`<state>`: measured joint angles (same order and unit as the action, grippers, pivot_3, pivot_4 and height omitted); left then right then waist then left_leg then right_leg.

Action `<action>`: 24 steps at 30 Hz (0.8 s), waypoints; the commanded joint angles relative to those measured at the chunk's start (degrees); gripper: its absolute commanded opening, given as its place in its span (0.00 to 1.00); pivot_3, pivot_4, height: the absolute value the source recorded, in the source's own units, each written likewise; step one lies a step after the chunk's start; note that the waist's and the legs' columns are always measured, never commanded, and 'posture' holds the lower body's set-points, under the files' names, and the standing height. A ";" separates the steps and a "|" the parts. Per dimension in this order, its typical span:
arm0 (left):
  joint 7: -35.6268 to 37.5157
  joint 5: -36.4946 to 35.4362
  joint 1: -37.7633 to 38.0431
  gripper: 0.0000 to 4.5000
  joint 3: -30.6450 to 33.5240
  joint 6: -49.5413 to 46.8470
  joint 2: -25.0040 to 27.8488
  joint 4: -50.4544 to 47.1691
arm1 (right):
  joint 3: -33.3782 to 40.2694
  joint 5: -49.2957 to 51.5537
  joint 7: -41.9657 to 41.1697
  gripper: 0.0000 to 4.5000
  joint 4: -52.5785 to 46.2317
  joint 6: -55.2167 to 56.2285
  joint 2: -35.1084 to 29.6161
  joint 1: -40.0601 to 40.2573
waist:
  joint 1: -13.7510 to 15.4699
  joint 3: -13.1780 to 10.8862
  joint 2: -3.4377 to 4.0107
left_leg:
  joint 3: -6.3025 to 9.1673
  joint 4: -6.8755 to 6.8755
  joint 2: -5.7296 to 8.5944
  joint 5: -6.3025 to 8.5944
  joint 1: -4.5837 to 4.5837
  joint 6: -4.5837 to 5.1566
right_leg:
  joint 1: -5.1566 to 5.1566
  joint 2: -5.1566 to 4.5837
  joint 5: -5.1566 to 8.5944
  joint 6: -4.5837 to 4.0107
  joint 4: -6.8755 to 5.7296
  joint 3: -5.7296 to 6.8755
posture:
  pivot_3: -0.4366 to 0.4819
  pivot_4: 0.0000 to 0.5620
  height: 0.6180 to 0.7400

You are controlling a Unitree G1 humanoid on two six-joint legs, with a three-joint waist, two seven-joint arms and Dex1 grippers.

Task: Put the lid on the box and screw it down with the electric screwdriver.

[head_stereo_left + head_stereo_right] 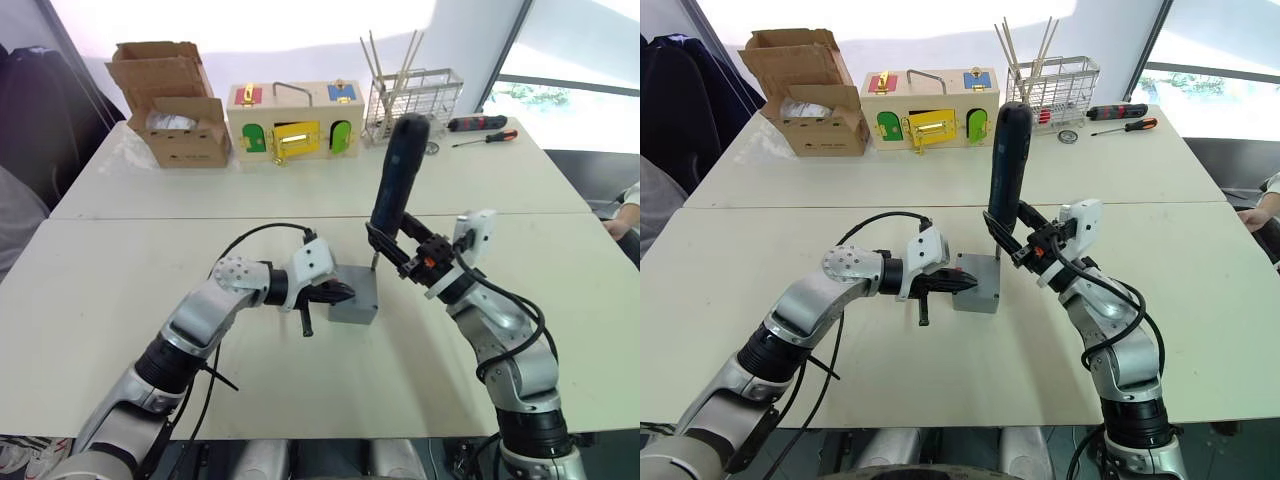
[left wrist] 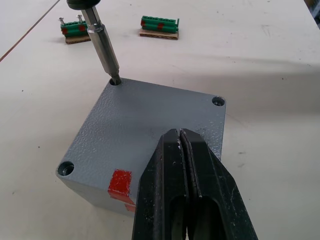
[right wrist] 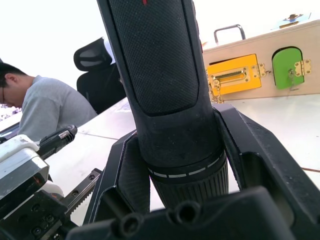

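Note:
The grey box point(image 1: 355, 297) stands mid-table with the lid point(image 2: 150, 130) lying flat on top, a red mark point(image 2: 120, 182) on its side. My left gripper point(image 2: 179, 134) is shut, its fingertips resting over the middle of the lid with nothing between them. My right gripper point(image 1: 1025, 245) is shut on the electric screwdriver point(image 1: 398, 175), held nearly upright. Its metal bit point(image 2: 102, 47) stands in the screw hole at one corner of the lid. The other corner holes point(image 2: 218, 101) show dark.
Along the far table edge stand a cardboard carton point(image 1: 175, 105), a wooden latch box point(image 1: 293, 122), a wire rack point(image 1: 412, 100) and manual screwdrivers point(image 1: 480, 125). Two green terminal blocks point(image 2: 159, 26) lie beyond the box. A person point(image 3: 40, 105) sits nearby; a hand point(image 1: 622, 222) rests at the right edge.

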<state>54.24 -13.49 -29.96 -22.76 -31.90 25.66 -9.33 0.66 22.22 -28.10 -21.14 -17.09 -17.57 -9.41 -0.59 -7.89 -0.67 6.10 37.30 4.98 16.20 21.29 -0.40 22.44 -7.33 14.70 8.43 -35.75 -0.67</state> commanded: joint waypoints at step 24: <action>0.34 1.04 0.89 0.00 -0.38 -0.14 0.45 -0.91 | -2.97 -3.13 1.56 0.39 7.73 2.75 1.14 6.42 | 0.00 0.09 -0.03 | 0.11 -0.11 -0.02 0.00 -0.08 0.00 | -0.06 0.01 0.00 0.00 0.29 0.10 | 0.48 0.27 0.95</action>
<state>54.51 -13.06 -29.69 -22.78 -31.91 25.68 -9.60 -0.26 21.48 -26.82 -20.03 -11.29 -16.46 -6.90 -0.60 -7.80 -0.69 6.21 37.18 4.96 16.20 21.21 -0.40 22.38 -7.33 14.70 8.43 -35.45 -0.57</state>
